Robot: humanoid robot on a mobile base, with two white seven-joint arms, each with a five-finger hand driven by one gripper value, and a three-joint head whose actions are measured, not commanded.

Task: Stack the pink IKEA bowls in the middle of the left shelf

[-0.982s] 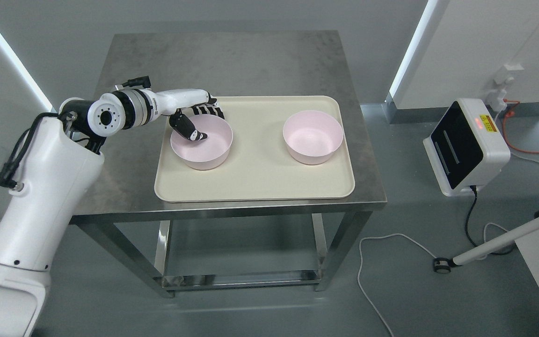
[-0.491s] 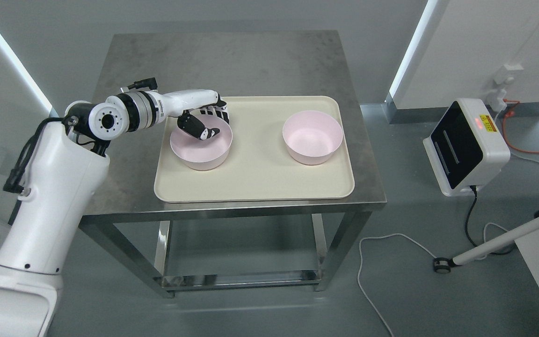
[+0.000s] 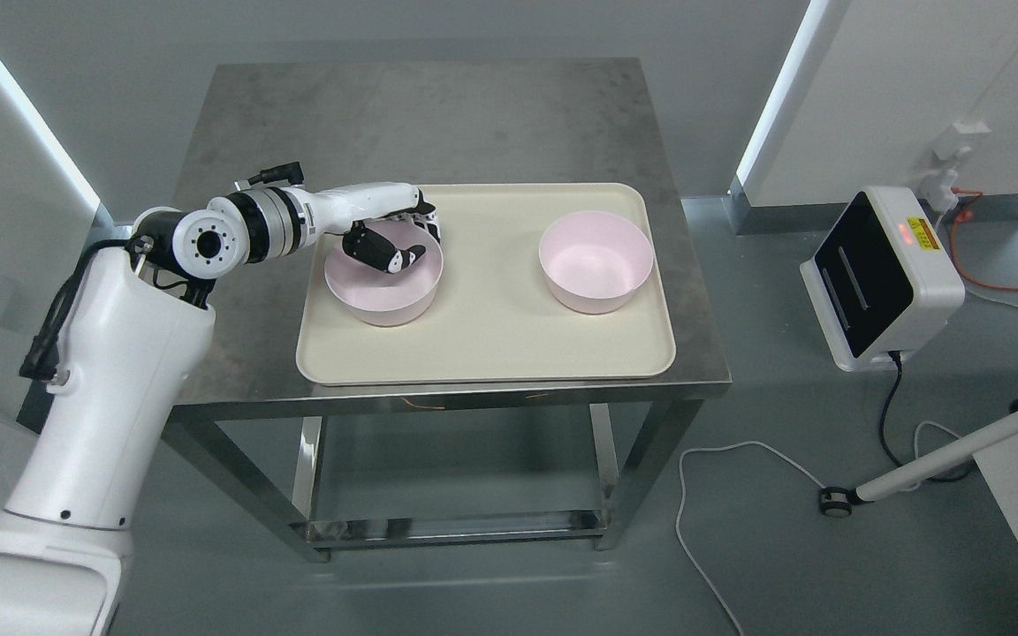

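1. The left hand (image 3: 392, 237) pinches the far rim of the near pink bowl (image 3: 383, 284), thumb inside, fingers (image 3: 425, 221) outside.
2. To the hand's right, bare tray (image 3: 482, 336) separates this bowl from the second pink bowl (image 3: 596, 272), well apart.
3. Two bowls, one cream tray, one arm showing.
4. The tray fills the front of a steel table (image 3: 403, 115); beyond the hand its top is bare. Grey floor, white device (image 3: 882, 278) far right.

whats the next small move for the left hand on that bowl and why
Probably lift straight up a little. The left hand grips the far rim of the left pink bowl, thumb inside, and the bowl sits flat on the tray. The right pink bowl sits apart, open for stacking.
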